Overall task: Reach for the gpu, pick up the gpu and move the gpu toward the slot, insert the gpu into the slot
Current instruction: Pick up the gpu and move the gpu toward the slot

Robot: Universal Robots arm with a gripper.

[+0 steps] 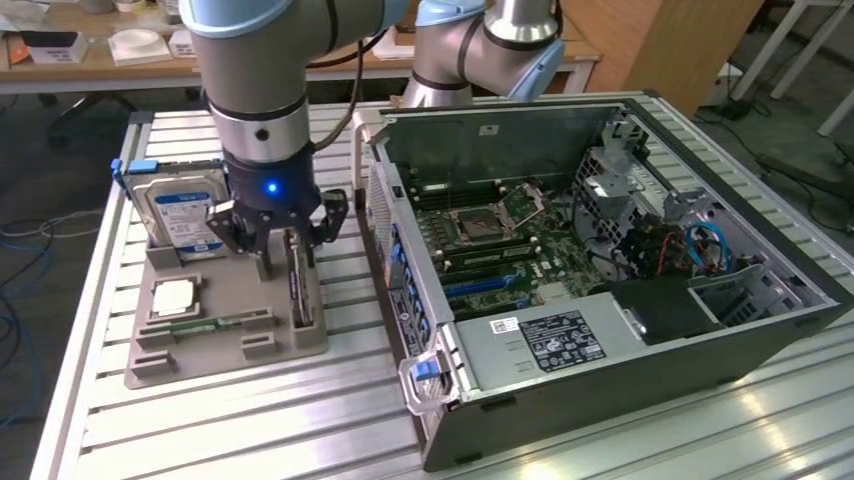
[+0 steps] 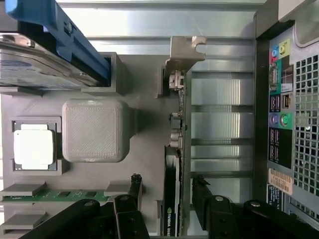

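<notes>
Claw [image 1: 286, 256] poised over the grey holder [image 1: 200, 345] on the slatted counter [image 1: 254, 425], just beside the open computer case [image 1: 627, 330]. The gpu [image 1: 302, 296] stands on edge in a groove of the holder. In the wrist view it [image 2: 175, 139] appears edge-on, with its silver bracket [image 2: 185, 50] at the end away from the fingers [image 2: 135, 181]. The card is probably light and stiff but delicate. The two flat faces near the black shroud look the safest hold, not the bracket or the soldered parts. The claw is spread and empty, one finger on either side of the card, a gap showing on each side.
</notes>
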